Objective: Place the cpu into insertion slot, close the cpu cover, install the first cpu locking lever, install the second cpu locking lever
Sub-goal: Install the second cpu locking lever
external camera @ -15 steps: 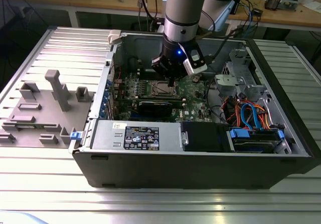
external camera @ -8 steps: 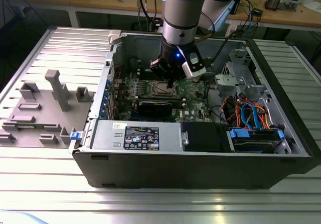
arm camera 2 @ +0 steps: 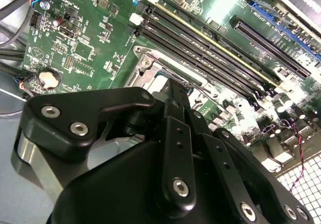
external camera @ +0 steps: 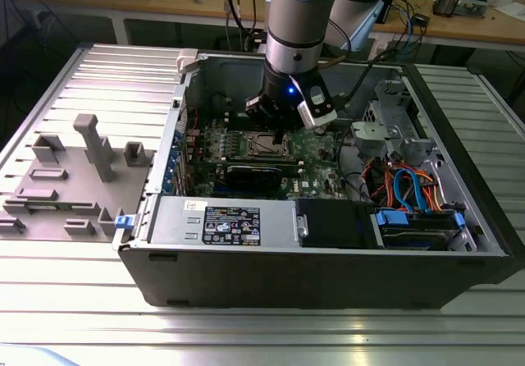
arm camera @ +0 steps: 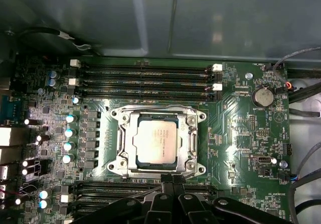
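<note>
First wrist view showed us the chip seated in its socket under the cover; our gripper hovered at its edge, fingers together, holding nothing. We feared a skewed push bending a lever.

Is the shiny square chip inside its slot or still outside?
Inside. In the first wrist view the cpu lies flat in the insertion slot, with the cpu cover framing it.

Lab, cable-strewn workbenches, opened computer
</note>
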Motion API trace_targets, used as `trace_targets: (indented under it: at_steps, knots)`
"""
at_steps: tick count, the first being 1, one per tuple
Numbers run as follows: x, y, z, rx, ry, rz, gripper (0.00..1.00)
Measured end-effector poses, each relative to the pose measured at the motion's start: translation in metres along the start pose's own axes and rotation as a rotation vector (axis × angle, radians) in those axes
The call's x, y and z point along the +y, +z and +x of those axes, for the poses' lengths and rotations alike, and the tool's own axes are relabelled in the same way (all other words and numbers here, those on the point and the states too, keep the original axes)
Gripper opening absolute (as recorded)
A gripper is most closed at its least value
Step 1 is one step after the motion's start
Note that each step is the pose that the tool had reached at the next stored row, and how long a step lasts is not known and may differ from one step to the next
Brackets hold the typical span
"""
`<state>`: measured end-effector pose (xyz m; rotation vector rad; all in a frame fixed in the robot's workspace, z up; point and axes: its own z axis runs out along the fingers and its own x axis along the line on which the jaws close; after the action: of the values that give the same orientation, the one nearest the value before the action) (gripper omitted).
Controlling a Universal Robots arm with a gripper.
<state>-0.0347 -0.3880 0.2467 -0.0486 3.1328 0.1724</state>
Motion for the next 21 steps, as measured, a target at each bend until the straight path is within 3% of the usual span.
trace_targets:
  at_steps: [9, 12, 15, 21]
  knots:
    - [-0.0004, 0.0002, 0.0002, 0.0001, 0.000, -0.0007, 0.11]
    - [-0.0042, 0.0003, 0.0003, 0.0024, 0.000, -0.0095, 0.11]
    - [-0.0119, 0.0001, 0.0005, 0.0027, 0.000, -0.0105, 0.11]
    - [-0.0146, 0.0020, 0.0046, 0.0111, 0.001, -0.0175, 0.11]
